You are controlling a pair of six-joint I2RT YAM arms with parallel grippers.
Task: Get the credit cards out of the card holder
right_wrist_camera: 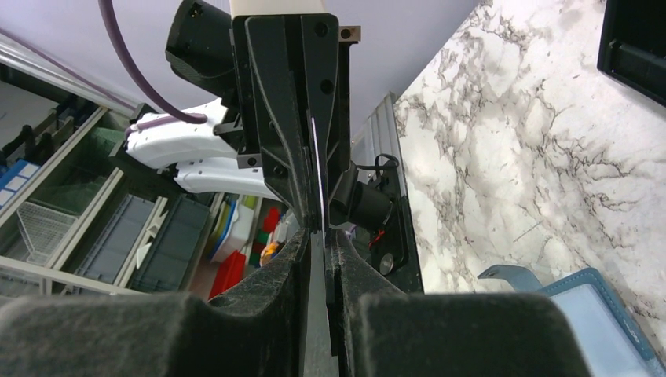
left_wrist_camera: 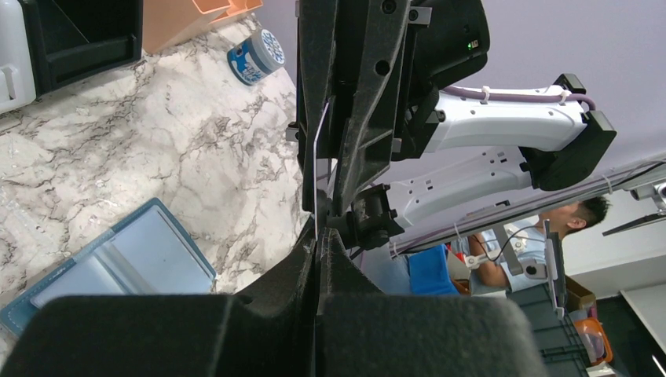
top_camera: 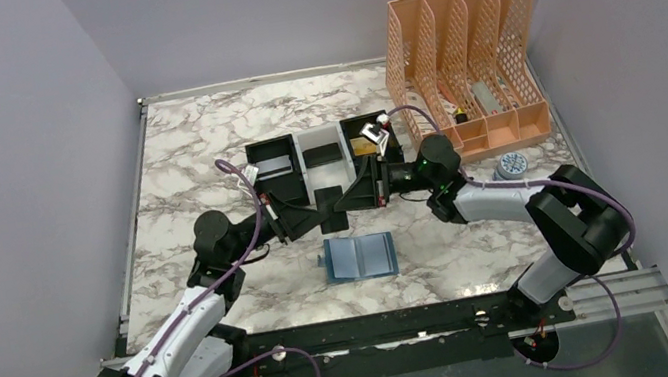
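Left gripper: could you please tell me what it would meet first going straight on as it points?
Most likely the right gripper, facing it tip to tip on the credit card between them.

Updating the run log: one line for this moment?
credit card: midair; left end effector: shut on it; right end effector: closing on it; card holder: open

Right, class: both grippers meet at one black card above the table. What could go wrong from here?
1. The left gripper pinches the black card by one thin end. Whether the right gripper has really clamped the other end is unclear, so an early release could drop it.
2. A dropped card might land near the open card holder, not in the tray.
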